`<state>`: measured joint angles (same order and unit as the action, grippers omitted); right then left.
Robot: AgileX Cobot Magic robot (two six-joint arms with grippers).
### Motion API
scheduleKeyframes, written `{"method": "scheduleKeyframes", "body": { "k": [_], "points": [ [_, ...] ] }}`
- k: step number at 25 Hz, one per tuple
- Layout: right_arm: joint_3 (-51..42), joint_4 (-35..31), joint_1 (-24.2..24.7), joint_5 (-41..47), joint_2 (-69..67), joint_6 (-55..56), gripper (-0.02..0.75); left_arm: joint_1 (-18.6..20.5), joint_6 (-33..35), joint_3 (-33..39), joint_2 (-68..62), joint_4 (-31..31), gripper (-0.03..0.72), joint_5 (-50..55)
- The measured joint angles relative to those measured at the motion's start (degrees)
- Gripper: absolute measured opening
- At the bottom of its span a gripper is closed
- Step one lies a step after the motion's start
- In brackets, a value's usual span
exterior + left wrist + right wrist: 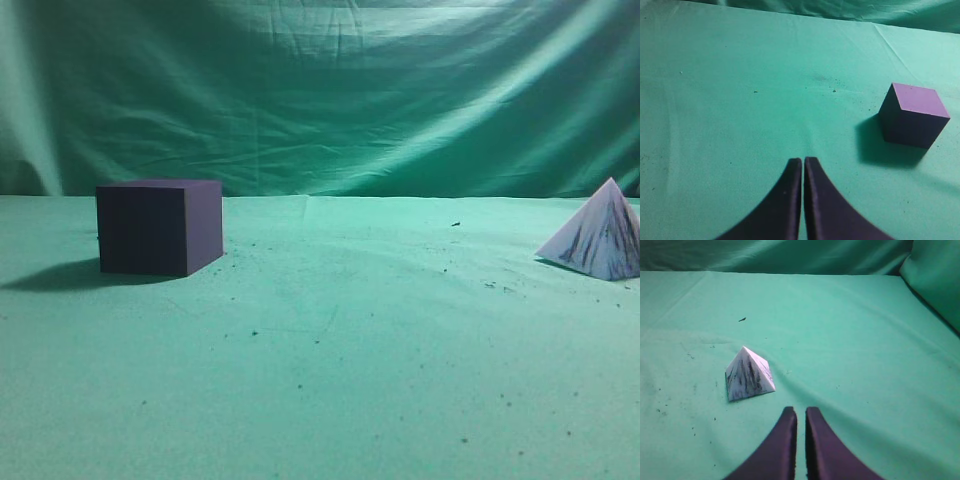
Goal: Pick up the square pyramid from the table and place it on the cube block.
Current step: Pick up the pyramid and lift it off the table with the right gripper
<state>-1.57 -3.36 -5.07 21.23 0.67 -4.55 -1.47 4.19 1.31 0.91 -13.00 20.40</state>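
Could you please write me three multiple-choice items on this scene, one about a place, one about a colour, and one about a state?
1. Where does the pyramid stand in the exterior view?
A. far right on the table
B. on the cube
C. far left

2. What colour is the cube?
A. yellow
B. dark purple
C. white

3. How is the right end effector?
A. clamped on the pyramid
B. wide open
C. nearly shut and empty

Key: 1 A, it sits at the right edge, far from the cube. 2 B, its faces are plain dark purple. 3 C, only a thin gap shows, with the pyramid lying ahead, untouched.
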Motion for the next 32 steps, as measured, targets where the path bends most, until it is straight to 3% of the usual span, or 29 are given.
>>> {"method": "scheduleKeyframes", "body": {
  "k": [22, 24, 29, 32],
  "points": [
    [0.0, 0.0, 0.0, -0.8, 0.0, -0.1, 0.058, 0.0, 0.0, 0.0, 0.0, 0.0, 0.000, 0.0],
    [-0.2, -2.2, 0.0, -5.6, 0.0, 0.3, 0.058, 0.0, 0.0, 0.0, 0.0, 0.0, 0.000, 0.0],
    [-0.2, -8.4, 0.0, -29.1, 0.0, 1.5, 0.058, 0.0, 0.0, 0.0, 0.0, 0.0, 0.000, 0.1],
    [3.5, -8.8, 0.0, -25.4, 0.0, 0.7, 0.058, 0.0, 0.0, 0.0, 0.0, 0.0, 0.000, 0.2]
  ]
}}
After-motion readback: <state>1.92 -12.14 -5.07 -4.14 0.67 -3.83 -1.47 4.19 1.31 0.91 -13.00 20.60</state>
